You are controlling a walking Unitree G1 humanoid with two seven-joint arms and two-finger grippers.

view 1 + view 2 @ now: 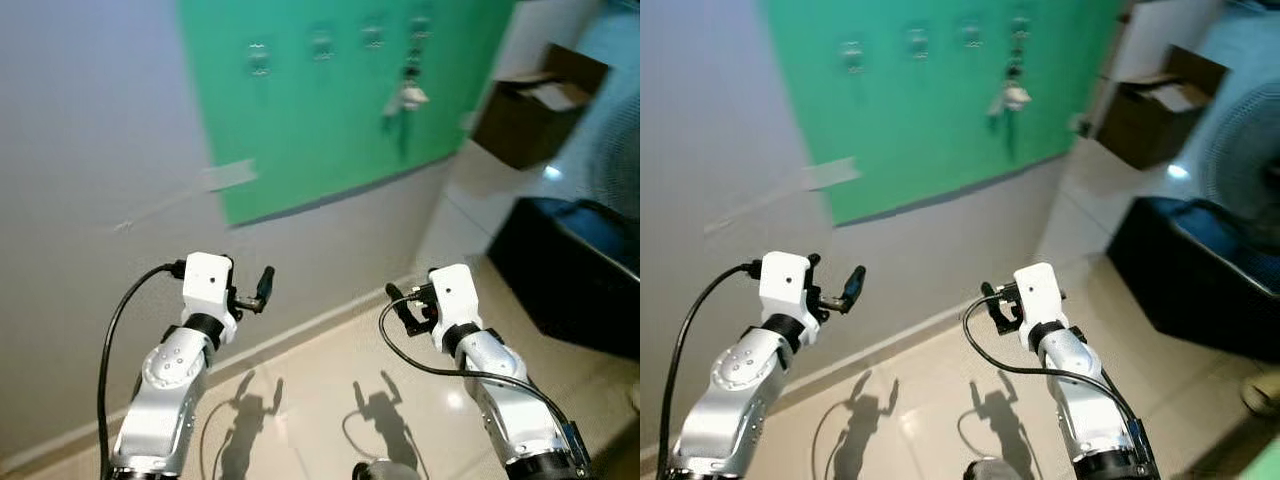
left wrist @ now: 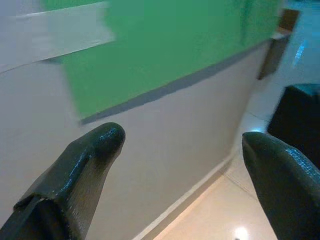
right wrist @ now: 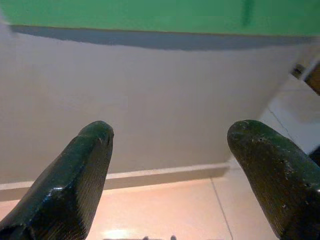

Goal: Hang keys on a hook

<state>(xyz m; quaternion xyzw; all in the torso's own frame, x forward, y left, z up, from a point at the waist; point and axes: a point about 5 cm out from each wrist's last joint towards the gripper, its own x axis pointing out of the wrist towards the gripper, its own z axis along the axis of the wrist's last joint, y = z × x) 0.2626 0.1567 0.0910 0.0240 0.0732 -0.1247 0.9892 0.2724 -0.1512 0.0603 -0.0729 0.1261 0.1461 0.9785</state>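
Keys (image 1: 405, 98) on rightmost hook (image 1: 419, 27), far above both wide-spread, empty jaws.

The left gripper (image 2: 182, 165) has its two long black fingers (image 2: 82, 172) spread wide with nothing between them, pointing at a pale grey wall (image 2: 165, 135). A matte green board (image 2: 165, 55) covers the wall's upper part, with a strip of pale tape (image 2: 55, 37) beside its edge. Lower down, a light skirting meets the glossy beige tiled floor (image 2: 220, 215), and a dark, blurred bulk (image 2: 300, 110) stands off to one side.
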